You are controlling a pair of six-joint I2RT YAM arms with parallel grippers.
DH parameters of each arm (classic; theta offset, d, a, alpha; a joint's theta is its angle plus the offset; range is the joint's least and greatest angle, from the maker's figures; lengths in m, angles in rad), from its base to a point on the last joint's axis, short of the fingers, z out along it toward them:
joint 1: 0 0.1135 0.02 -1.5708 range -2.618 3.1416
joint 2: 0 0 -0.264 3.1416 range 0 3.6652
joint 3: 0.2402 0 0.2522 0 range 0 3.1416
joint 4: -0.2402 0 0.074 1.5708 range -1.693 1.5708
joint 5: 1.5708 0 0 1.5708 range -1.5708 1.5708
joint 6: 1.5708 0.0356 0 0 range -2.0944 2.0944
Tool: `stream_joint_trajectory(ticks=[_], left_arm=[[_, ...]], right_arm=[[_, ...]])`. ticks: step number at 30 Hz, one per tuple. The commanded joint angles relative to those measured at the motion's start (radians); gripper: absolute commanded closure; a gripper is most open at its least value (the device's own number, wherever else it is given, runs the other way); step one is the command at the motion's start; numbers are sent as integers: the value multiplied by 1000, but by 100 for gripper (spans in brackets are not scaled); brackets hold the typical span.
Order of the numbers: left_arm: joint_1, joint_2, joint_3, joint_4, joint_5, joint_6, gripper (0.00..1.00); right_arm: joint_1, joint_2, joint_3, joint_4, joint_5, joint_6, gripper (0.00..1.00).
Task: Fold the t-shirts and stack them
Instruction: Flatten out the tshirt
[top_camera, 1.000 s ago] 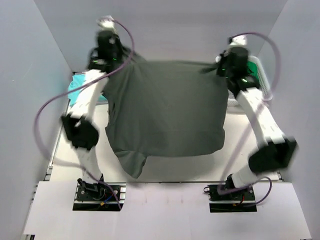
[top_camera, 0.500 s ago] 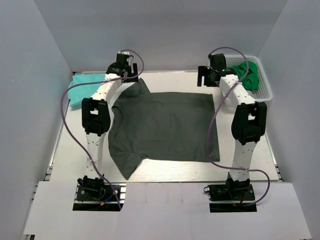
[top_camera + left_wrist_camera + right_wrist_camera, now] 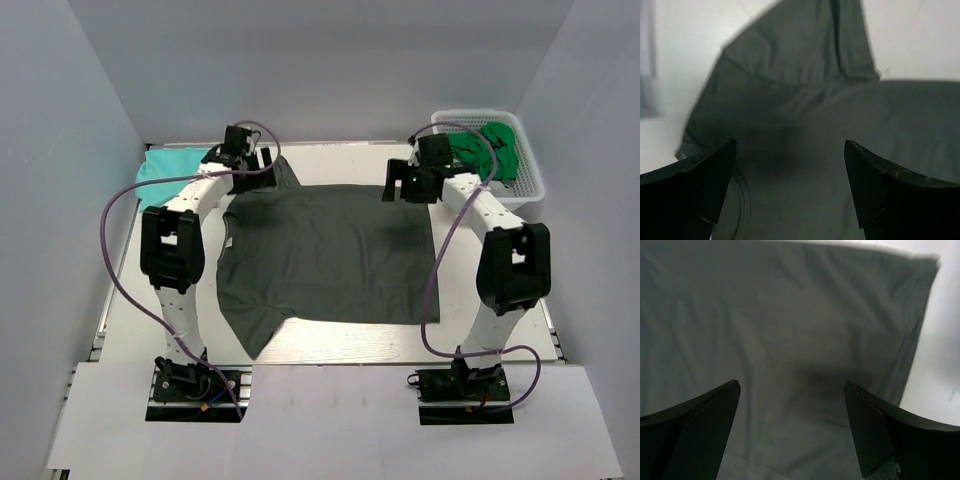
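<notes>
Gaping wide above the spread dark grey-green t-shirt (image 3: 330, 250), left jaws and right jaws, both empty

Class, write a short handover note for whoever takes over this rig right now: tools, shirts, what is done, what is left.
Left tool: open, empty, above the dark shirt at its far sleeve.
Right tool: open, empty, above its far right corner.
Dark shirt lies spread on the table, unfolded. Teal shirt at far left; green shirt in the basket.
Done: spreading. Left: fold the dark shirt, then stack.
</notes>
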Motion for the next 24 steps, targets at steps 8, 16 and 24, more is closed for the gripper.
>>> stream_joint_trajectory(ticks=[8, 16, 24], left_arm=[[-7, 161, 78, -67, 65, -68, 1], [4, 299, 197, -67, 76, -68, 1], [4, 497, 523, -90, 87, -6, 1]], right_arm=[[16, 218, 21, 14, 113, 38, 10], [18, 450, 243, -34, 196, 45, 10], [8, 654, 511, -89, 228, 20, 10]])
